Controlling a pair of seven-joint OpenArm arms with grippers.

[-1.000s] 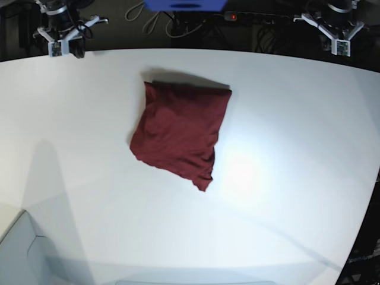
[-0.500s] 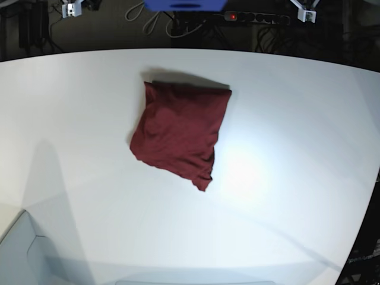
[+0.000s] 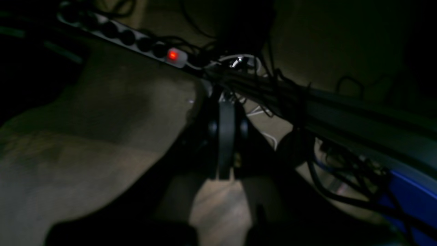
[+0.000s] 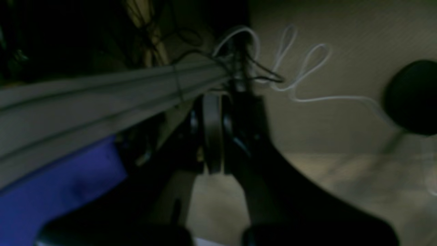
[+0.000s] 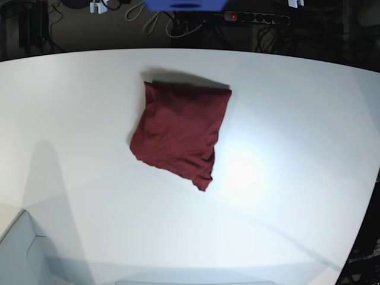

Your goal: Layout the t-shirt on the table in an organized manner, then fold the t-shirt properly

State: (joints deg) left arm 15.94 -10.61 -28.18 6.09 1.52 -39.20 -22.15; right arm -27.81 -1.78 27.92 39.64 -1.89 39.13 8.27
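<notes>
The t-shirt point(image 5: 180, 133) is plain dark maroon, unpatterned; the desk point(image 5: 297, 119) is glossy white; the power strip point(image 5: 255, 18) shows a red light.

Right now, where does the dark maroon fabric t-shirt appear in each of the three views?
Base: the dark maroon fabric t-shirt lies folded on the white table, left of centre.
Left wrist: not in it.
Right wrist: not in it.
Shared landmark: the power strip with a red light, in base and left wrist.

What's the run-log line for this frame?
t-shirt: folded, lying on table | left gripper: shut, empty | right gripper: shut, empty
</notes>
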